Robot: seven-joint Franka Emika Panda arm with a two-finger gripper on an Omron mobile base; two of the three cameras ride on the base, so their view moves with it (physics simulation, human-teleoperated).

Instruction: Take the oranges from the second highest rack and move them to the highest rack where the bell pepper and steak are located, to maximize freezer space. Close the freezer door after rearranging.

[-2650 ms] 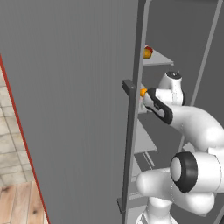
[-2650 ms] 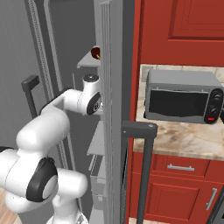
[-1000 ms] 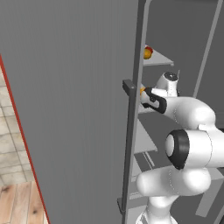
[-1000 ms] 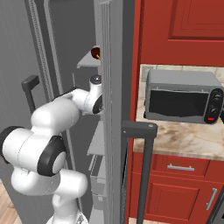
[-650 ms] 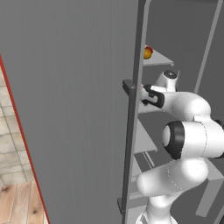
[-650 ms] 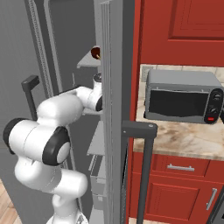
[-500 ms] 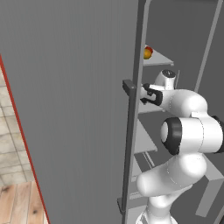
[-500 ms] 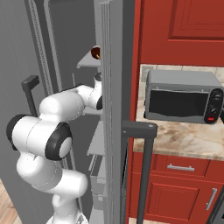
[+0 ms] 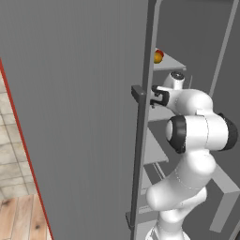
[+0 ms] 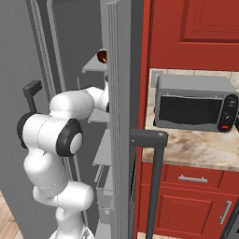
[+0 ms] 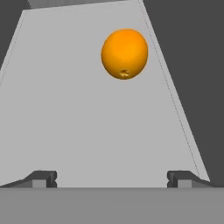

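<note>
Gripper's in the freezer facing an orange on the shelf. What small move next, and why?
Probably ease straight ahead toward the orange. The gripper stands wide open with nothing between its fingertips, and the orange rests farther along the grey rack, a little right of centre, so shift slightly right before closing.

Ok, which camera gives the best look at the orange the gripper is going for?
The hand view: the orange sits whole on the grey shelf, beyond the open gripper. In both base views the freezer door and arm block it.
</note>
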